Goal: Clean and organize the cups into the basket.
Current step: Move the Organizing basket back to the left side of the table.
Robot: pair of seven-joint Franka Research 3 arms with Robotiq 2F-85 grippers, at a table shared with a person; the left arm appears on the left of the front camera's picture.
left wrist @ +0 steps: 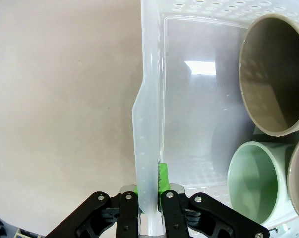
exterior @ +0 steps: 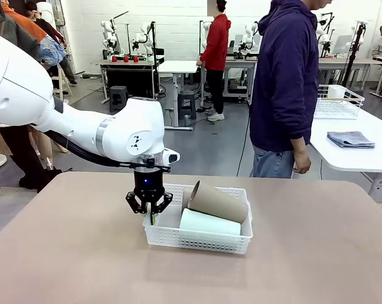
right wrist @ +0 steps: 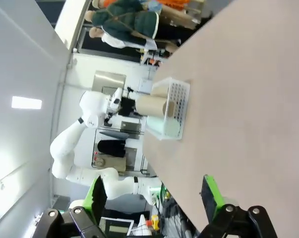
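Cups lie on their sides in the white basket (exterior: 232,244) near the middle of the desk (exterior: 317,253); one brown cup (exterior: 217,201) rests tilted on another at the basket's far side, partly over the mint green cup (exterior: 210,223), which lies along the near side; the left arm's fingers (left wrist: 150,191) are pinched tight on the basket's left end wall, one green pad inside and one outside; the right arm's fingers (right wrist: 154,196) stand spread wide above the desk, well apart from the basket, holding nothing.
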